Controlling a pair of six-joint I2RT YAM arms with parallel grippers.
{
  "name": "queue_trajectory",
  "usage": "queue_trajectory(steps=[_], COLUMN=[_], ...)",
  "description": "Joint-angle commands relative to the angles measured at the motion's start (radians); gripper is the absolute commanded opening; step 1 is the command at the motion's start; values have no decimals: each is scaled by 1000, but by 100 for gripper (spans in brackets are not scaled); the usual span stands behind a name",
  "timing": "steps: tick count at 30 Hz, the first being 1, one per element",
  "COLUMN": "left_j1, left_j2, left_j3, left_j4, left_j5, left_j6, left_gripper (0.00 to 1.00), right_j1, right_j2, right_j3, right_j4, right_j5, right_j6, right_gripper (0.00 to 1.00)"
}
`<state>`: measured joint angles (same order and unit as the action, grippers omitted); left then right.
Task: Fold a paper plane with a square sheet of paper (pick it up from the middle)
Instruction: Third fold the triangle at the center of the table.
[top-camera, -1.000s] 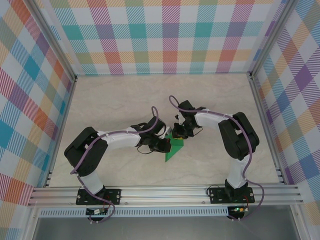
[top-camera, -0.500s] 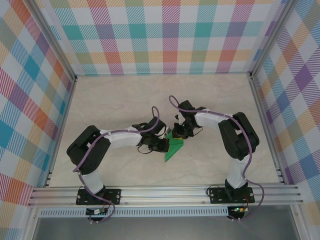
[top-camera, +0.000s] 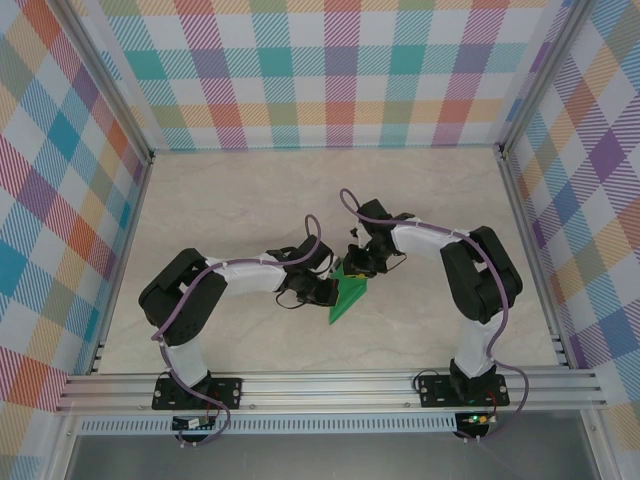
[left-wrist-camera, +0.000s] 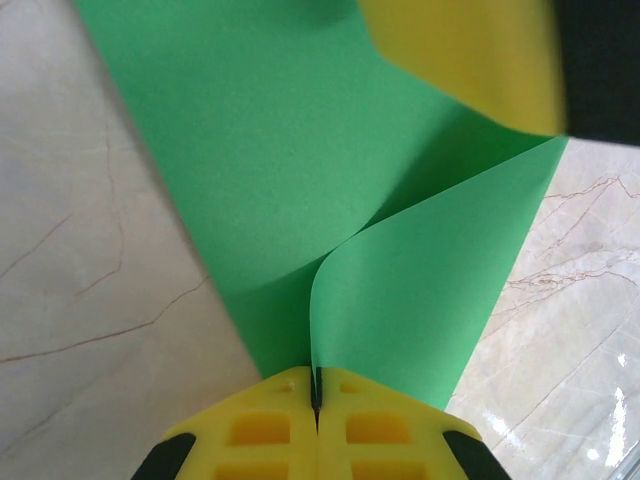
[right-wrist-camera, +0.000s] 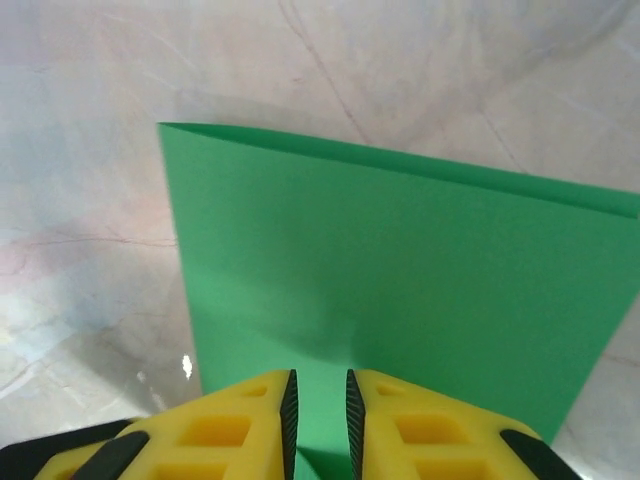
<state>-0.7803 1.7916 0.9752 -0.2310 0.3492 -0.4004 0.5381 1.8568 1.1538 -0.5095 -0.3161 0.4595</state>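
The green paper (top-camera: 348, 296) is lying near the middle of the marble-look table (top-camera: 250, 200), between the two grippers. From above it is showing as a narrow creased shape, its point aiming toward 7 o'clock and its wider end toward 1 o'clock. It is plain bright green and unmarked.

In the left wrist view the green paper (left-wrist-camera: 300, 150) is bowing upward. One layer is curling in a soft arc from the grip toward 2 o'clock, over a flatter layer beneath. The left gripper (left-wrist-camera: 316, 400) is pinching the paper's edge, with its yellow pads pressed together on it. From above, the left gripper (top-camera: 330, 292) is sitting at the paper's 9 o'clock side.

The right gripper (top-camera: 358, 270) is sitting at the paper's 12 o'clock end. One of its yellow fingers (left-wrist-camera: 470, 60) is reaching over the sheet's far corner. In its own view the right gripper (right-wrist-camera: 318, 400) is standing narrowly parted, with a slim gap showing green through it. The green paper (right-wrist-camera: 400, 260) is spreading flat ahead, its straight open edge running across toward 12 o'clock.
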Motion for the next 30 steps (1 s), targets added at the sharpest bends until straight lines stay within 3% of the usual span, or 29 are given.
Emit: queue_trajectory(steps=[1, 6, 12, 22, 30], left_j1=[13, 13, 14, 14, 15], left_j2=[11, 2, -7, -13, -15], left_j3=[0, 7, -2, -14, -13], left_j4=[6, 4, 8, 25, 32], left_j5=[0, -2, -8, -3, 10], left_j6=[7, 4, -5, -19, -22], left_gripper=[0, 0, 0, 0, 0], right_j1=[2, 2, 8, 44, 49], right_j2=[-104, -199, -316, -277, -234], right_j3=[-19, -77, -243, -353, -344], right_j4=[5, 8, 148, 306, 293], right_j5=[-28, -4, -128, -220, -192], right_j6=[32, 69, 157, 247, 240], right_gripper=[24, 24, 21, 16, 16])
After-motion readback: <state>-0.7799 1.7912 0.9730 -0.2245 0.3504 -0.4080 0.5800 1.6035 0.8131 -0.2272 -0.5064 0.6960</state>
